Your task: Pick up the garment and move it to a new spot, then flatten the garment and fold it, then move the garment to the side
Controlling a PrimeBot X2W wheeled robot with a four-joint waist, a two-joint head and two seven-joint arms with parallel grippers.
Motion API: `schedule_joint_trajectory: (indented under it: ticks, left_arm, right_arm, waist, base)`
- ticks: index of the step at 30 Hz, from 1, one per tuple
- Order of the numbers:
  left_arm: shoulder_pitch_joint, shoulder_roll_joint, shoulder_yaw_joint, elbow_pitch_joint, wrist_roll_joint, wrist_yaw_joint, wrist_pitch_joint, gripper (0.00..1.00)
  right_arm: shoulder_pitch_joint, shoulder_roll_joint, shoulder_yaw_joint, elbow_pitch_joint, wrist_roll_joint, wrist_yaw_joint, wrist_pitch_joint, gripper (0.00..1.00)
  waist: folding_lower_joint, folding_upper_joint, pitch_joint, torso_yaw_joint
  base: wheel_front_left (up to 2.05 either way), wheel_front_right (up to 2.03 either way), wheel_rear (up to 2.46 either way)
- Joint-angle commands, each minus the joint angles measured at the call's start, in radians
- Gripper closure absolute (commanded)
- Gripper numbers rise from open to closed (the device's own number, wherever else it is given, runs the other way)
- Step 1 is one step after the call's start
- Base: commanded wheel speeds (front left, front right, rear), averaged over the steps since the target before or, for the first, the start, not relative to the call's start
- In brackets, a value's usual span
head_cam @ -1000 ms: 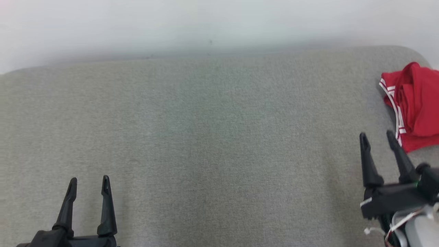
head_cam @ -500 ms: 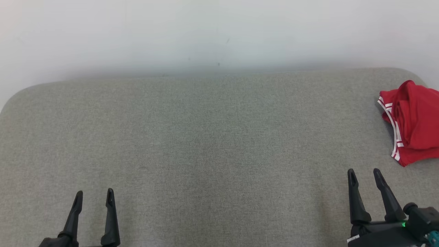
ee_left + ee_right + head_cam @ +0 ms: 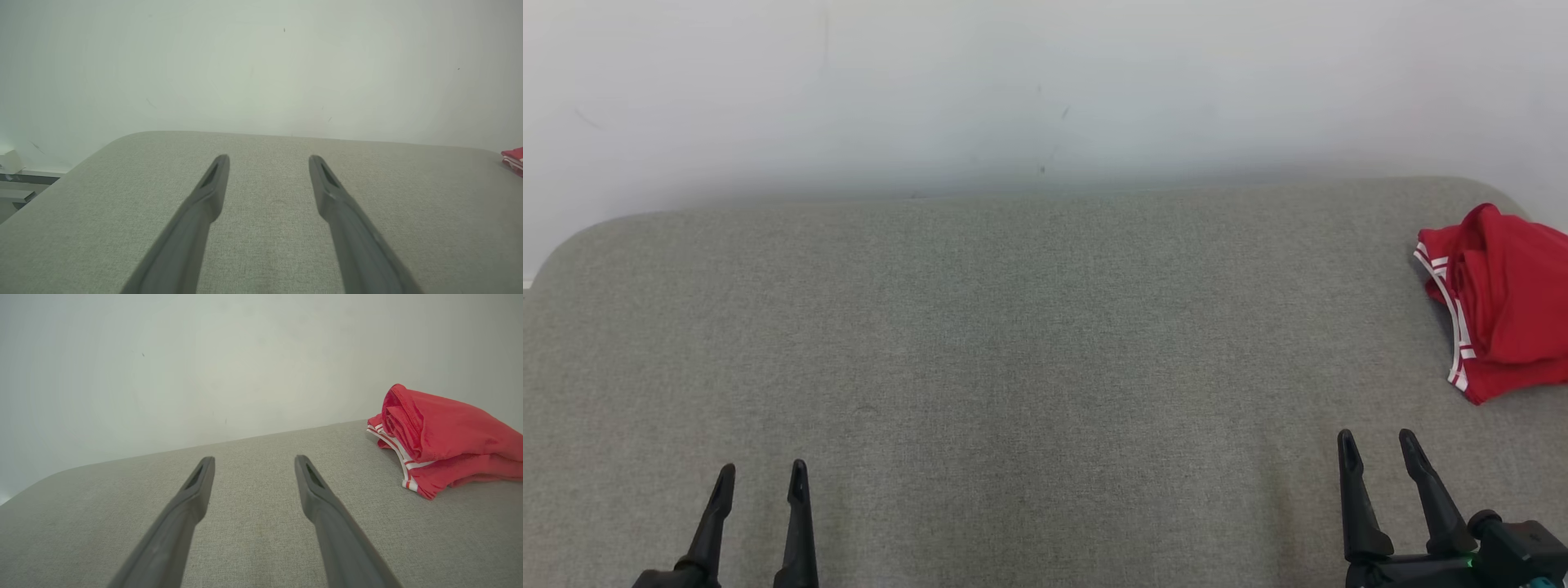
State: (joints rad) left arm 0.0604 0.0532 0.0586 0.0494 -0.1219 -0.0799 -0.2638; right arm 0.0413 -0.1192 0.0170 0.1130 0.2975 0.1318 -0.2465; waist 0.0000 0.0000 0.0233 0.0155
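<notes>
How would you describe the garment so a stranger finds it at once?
A wide grey fabric surface runs along a pale wall. Near its far right corner lies the garment. It is bright red with white stripes, the only coloured thing there.

Your head camera looks forward and down from high over the grey fabric surface (image 3: 1045,367), taking in most of its width back to the white wall (image 3: 1045,82). Your left wrist camera sits low and close over the fabric, facing that wall along the left gripper (image 3: 267,162). Your right wrist camera does likewise along the right gripper (image 3: 253,462). All three share the folded red garment (image 3: 1507,302) at the surface's right end.
</notes>
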Motion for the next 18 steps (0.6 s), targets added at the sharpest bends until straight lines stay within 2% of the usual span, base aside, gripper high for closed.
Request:
schedule_joint_trajectory:
  ticks: [1,6,7,11,18]
  left_arm:
    - [0.007,0.000,0.001,0.002,0.005,-0.003,0.000,0.00]
    - [0.008,-0.001,0.001,0.008,0.007,-0.002,0.000,0.00]
    - [0.001,0.000,-0.001,0.006,0.006,0.000,0.000,1.00]
    - [0.007,-0.005,-0.002,0.043,-0.001,0.000,0.004,1.00]
    - [-0.014,-0.005,0.010,0.063,-0.125,-0.004,0.041,1.00]
  right_arm:
    - [0.011,0.001,0.001,-0.005,-0.005,-0.003,0.001,0.00]
    - [0.016,0.005,0.001,-0.011,-0.009,-0.003,0.006,0.00]
    - [0.005,0.003,0.001,-0.008,-0.003,0.000,0.008,1.00]
    - [0.015,0.009,0.005,0.024,0.006,0.000,0.011,1.00]
    - [0.001,0.012,-0.003,0.032,0.119,0.000,0.038,1.00]
  waist:
    - [0.0000,0.0000,-0.002,0.001]
    - [0.0000,0.0000,-0.005,0.004]
    - [0.0000,0.0000,-0.005,0.004]
    - [0.0000,0.0000,-0.006,0.004]
    - [0.0000,0.0000,-0.007,0.003]
  base:
    - [0.00,0.00,0.00]
    - [0.00,0.00,0.00]
    - [0.00,0.00,0.00]
    - [0.00,0.00,0.00]
    - [0.00,0.00,0.00]
